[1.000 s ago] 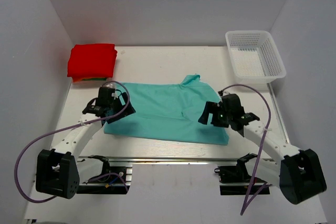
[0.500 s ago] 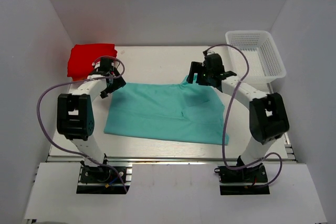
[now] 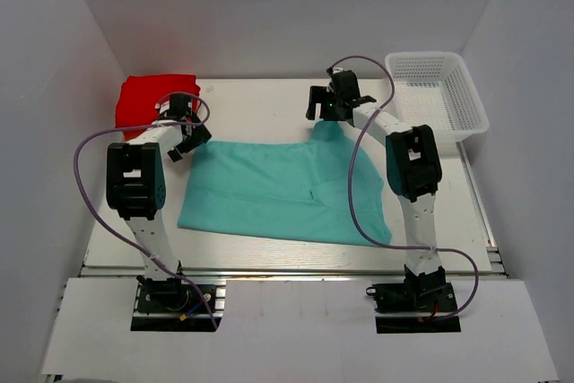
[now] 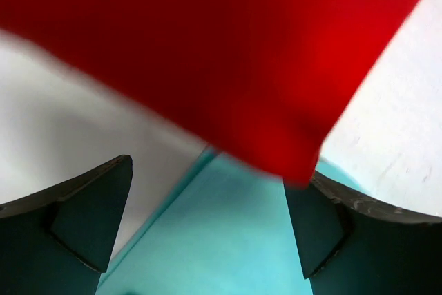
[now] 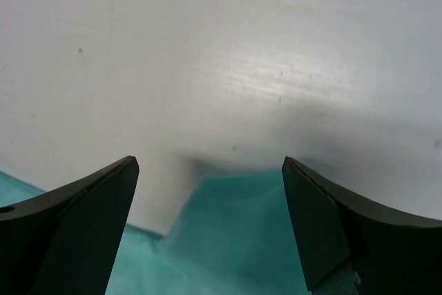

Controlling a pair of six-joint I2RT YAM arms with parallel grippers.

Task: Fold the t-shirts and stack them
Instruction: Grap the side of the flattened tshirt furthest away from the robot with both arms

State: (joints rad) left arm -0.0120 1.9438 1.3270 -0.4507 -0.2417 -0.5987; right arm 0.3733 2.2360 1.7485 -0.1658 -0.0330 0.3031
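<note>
Left gripper (image 4: 208,170) is spread and empty, hovering at the 10 o'clock corner of the flat teal t-shirt (image 3: 278,190), close to the folded red t-shirt (image 3: 157,105). Right gripper (image 5: 209,164) is spread too, over the teal's 1 o'clock edge. Risk: left jaws snag red cloth, unfolding it.

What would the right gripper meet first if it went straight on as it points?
Probably the bare table just beyond the teal shirt, whose far edge lies between the right gripper's open jaws; depth is unclear.
</note>
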